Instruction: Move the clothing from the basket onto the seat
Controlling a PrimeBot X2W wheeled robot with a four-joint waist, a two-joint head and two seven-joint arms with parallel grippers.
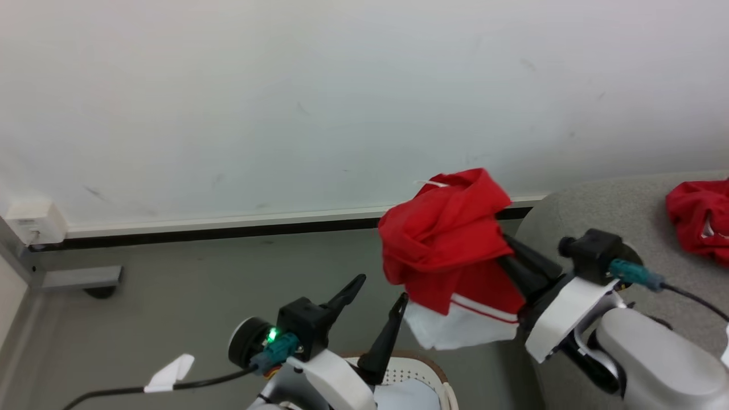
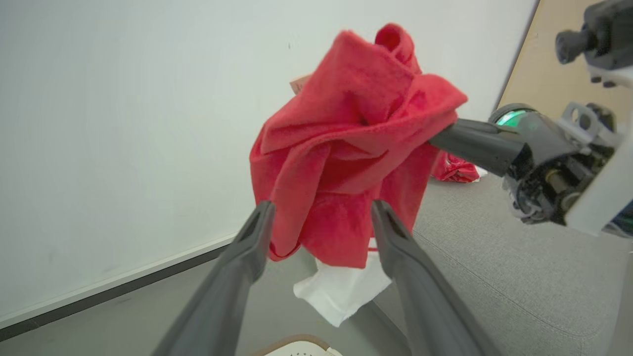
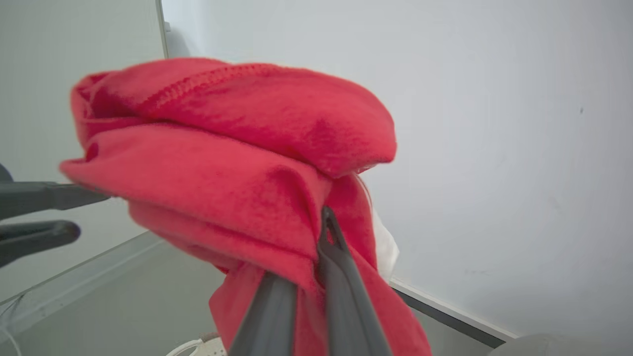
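**A:** How do the right gripper's jaws stand?

**B:** The right gripper (image 3: 309, 267) has them clamped on a fold of the garment (image 1: 450, 239). In the right wrist view its two fingers lie close together with red cloth pinched between them.

**A:** And the left?

**B:** The left gripper (image 1: 383, 287) is spread wide and holds nothing. Its fingers point up toward the garment. One tip comes just beside the cloth's lower left edge, but whether it touches cannot be told.

**A:** Where does the garment hang?

**B:** It hangs in the air, bunched over the right fingers, with its white band (image 1: 455, 330) drooping lowest. In the head view it sits between the basket (image 1: 428, 361) and the seat (image 1: 598, 210). It is above the floor (image 1: 199, 296) and in front of the pale wall (image 1: 285, 85), which has a dark strip (image 1: 228, 232) along its foot.

**A:** What shows of the basket?

**B:** It is cut by the bottom edge, just below the left gripper. A brown rim and a cream wall with small holes can be seen. Something pale lies inside, but too little of it shows to name it.

**A:** And the seat?

**B:** It is grey and stands on the right, its rounded corner just beside the hanging garment. A second garment (image 1: 703, 219), also red, lies crumpled on it at the right edge, well apart from the held one.
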